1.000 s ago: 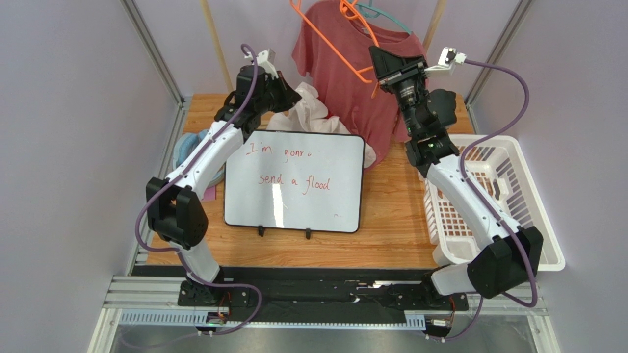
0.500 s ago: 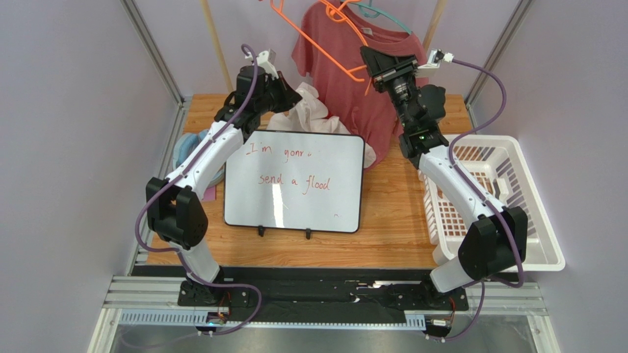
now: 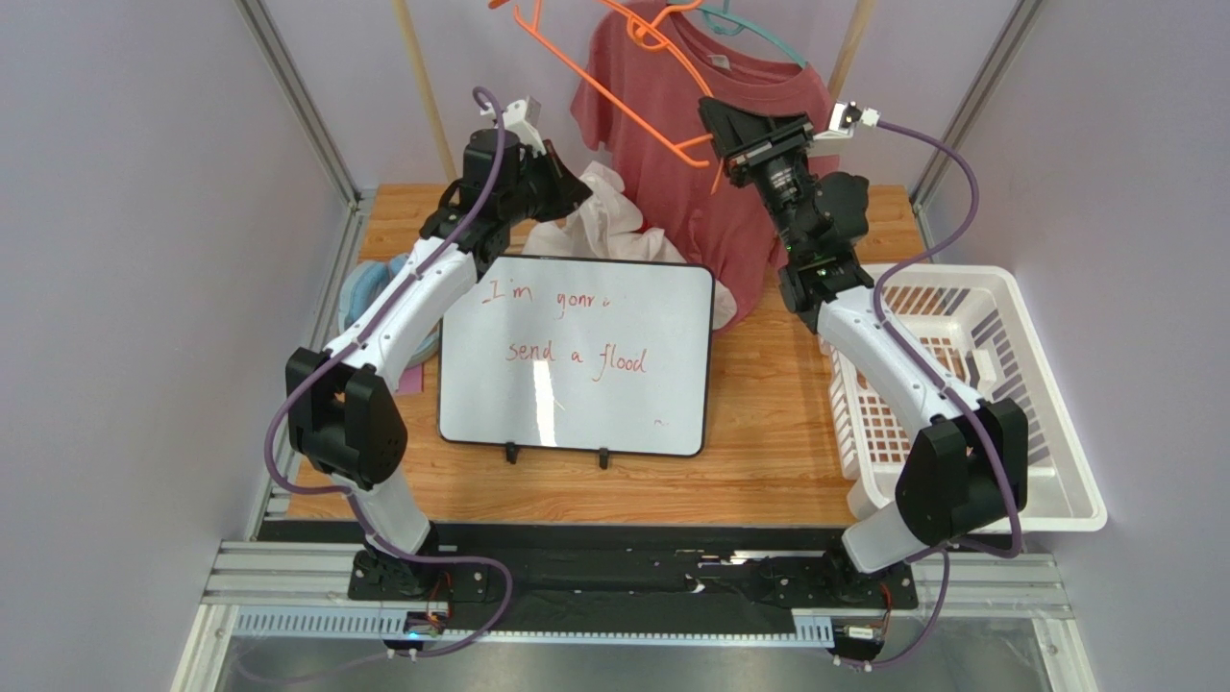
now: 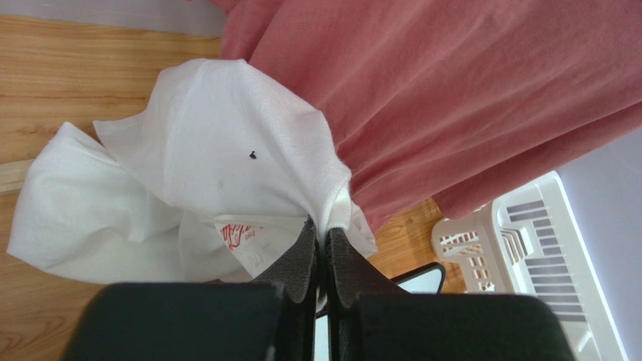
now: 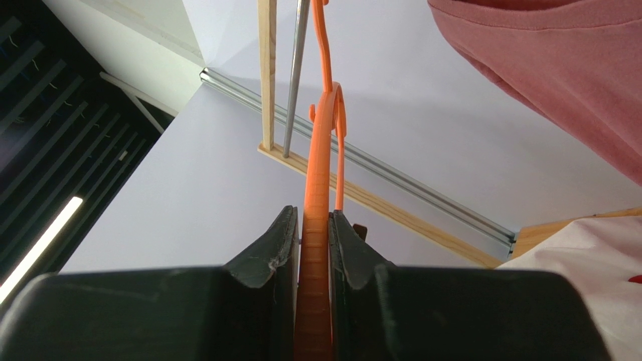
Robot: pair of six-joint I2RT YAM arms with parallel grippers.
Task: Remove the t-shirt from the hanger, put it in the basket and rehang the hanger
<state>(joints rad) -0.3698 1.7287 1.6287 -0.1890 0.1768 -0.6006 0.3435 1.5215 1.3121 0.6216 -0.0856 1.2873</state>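
A white t-shirt [image 3: 608, 211] lies bunched on the table's back edge, behind the whiteboard. My left gripper [image 3: 575, 185] is shut on a fold of it; in the left wrist view the jaws [image 4: 322, 229] pinch the white t-shirt [image 4: 188, 165]. My right gripper [image 3: 718, 139] is shut on the orange hanger [image 3: 653, 113] and holds it high, tilted, with no cloth on it. In the right wrist view the orange hanger [image 5: 320, 150] runs up between the closed jaws of the right gripper [image 5: 315, 214].
A red t-shirt [image 3: 679, 173] hangs on a teal hanger [image 3: 751, 32] from the back rail, close behind both grippers. A whiteboard [image 3: 578, 353] lies mid-table. A white basket [image 3: 996, 389] stands at the right. A blue cloth [image 3: 361, 296] lies at the left edge.
My right gripper has moved slightly to the left, carrying the orange hanger along. The left arm and the white t-shirt have stayed put.
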